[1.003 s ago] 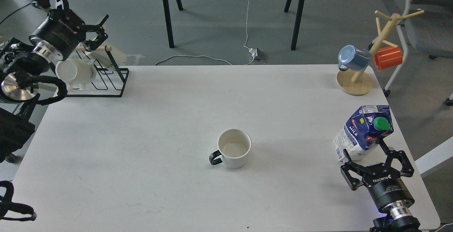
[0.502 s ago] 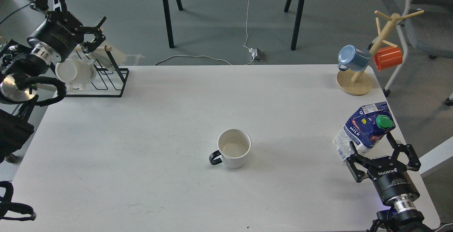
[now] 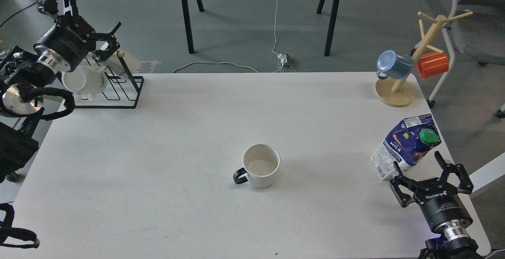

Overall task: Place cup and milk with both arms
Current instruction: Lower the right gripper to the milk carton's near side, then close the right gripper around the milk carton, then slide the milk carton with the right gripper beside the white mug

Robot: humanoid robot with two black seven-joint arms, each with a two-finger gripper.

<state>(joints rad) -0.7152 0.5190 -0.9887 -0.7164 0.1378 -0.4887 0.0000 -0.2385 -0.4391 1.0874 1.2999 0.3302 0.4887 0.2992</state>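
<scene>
The cup (image 3: 260, 166), a squat white mug with a cream inside and a black loop handle pointing left, stands upright near the middle of the white table (image 3: 165, 140). The milk (image 3: 406, 144), a blue and white carton with a green cap, stands near the table's right edge. My right gripper (image 3: 417, 162) is open just in front of the carton's near side, with its fingers apart and holding nothing. My left gripper (image 3: 92, 14) is open and empty, raised above the far left corner, far from the cup.
A black wire rack (image 3: 126, 89) at the far left holds a white lettered mug (image 3: 85, 81), under my left gripper. A wooden mug tree (image 3: 396, 91) at the far right carries a blue mug (image 3: 392, 64) and an orange mug (image 3: 433, 64).
My right gripper has barely moved, still close to the milk carton, which stays standing. My left gripper has shifted slightly above the rack.
</scene>
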